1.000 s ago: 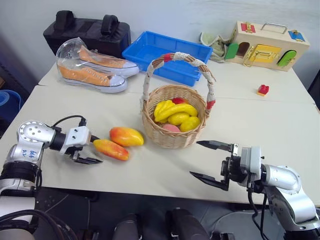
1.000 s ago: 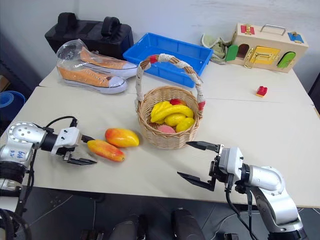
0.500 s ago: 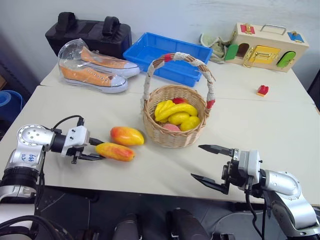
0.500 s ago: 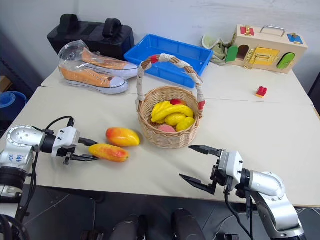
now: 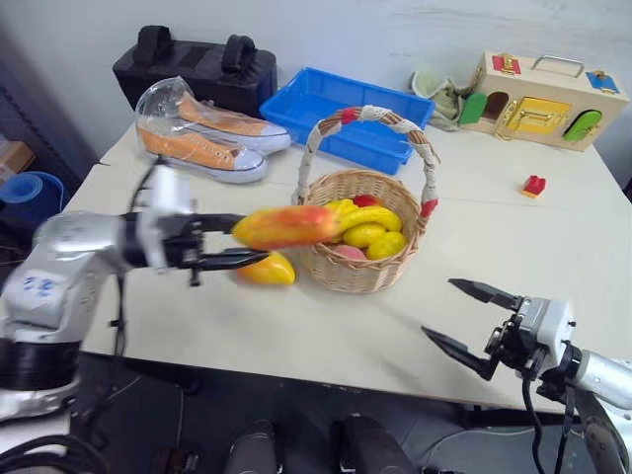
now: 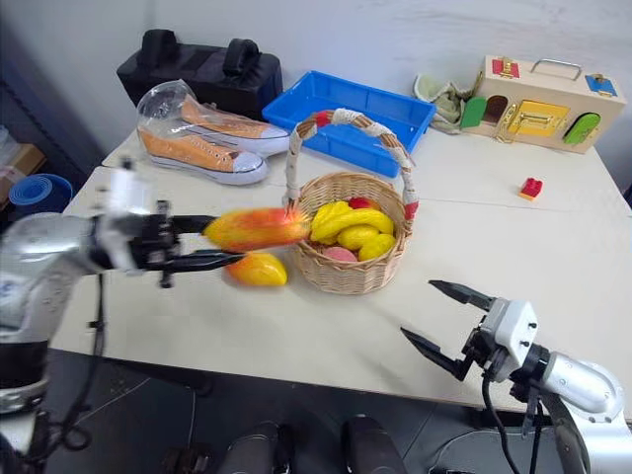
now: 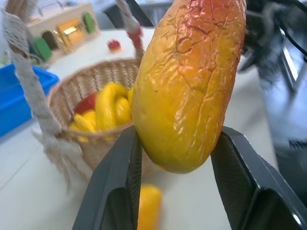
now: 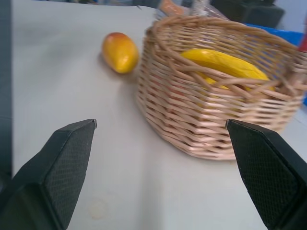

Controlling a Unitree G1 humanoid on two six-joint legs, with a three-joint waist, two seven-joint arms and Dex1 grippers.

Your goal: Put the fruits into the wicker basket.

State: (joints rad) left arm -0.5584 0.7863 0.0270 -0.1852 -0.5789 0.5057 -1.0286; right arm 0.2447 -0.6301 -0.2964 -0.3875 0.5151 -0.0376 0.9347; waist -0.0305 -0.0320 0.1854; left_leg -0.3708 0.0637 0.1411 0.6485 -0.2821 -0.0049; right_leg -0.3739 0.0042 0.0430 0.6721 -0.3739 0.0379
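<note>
- Lifted since the earlier frame: one mango (image 5: 286, 226) is off the surface (image 5: 553, 237), carried up toward the wicker basket (image 5: 365, 259); left pincer (image 7: 180, 167) clenched on its lower end, fruit sticking out ahead of the fingers.
- Second mango (image 5: 265, 269) lies on the surface just below the left pincer, beside the basket wall.
- Basket just ahead of the held mango's tip, already holding yellow toy fruit (image 5: 367, 225).
- Right pincer (image 5: 472, 318) released, jaws wide, basket well ahead of it.
- To do well: clear the rim, pass beside the arched handle (image 5: 370, 115), release only once over the opening.
</note>
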